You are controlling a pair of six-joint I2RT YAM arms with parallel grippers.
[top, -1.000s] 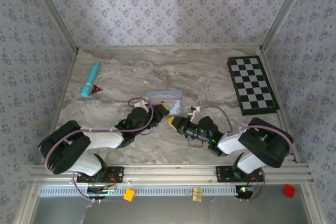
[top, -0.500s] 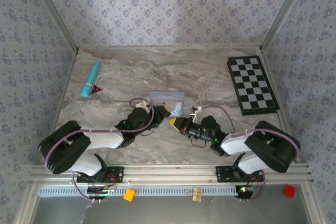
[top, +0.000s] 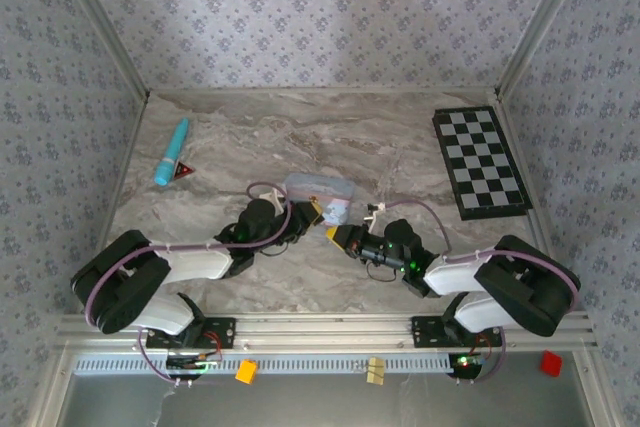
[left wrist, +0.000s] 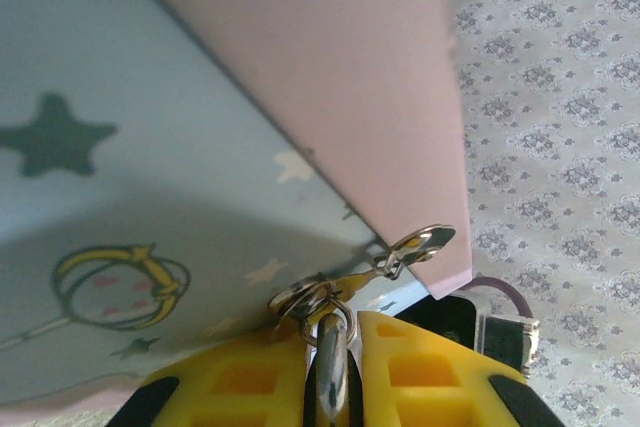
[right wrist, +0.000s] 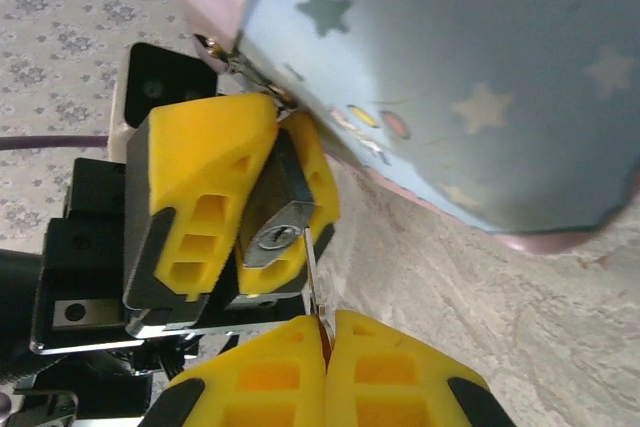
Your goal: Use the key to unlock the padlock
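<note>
The small dark padlock (right wrist: 268, 219) sits pinched between my left gripper's yellow fingers (right wrist: 200, 197), its silver keyhole face turned toward the right wrist camera. Its metal shackle (left wrist: 333, 367) runs through the ring of the hasp on the pale blue-pink tin (left wrist: 150, 147). My left gripper (left wrist: 335, 325) is shut on the padlock, right against the tin's corner. My right gripper (right wrist: 325, 319) is shut on the key (right wrist: 313, 267). The thin blade points up, just right of the keyhole and outside it. In the top view, the left gripper (top: 312, 211) and the right gripper (top: 338, 236) meet at the tin (top: 320, 187).
A teal tube (top: 171, 151) and a small red triangle (top: 183, 171) lie at the far left. A checkerboard (top: 480, 161) lies at the far right. The patterned walls close in the marble table (top: 400, 137) on three sides.
My right arm has swung its elbow to the right, and its gripper has crept a little to the right. The tin has shifted slightly right. The left gripper holds its place.
</note>
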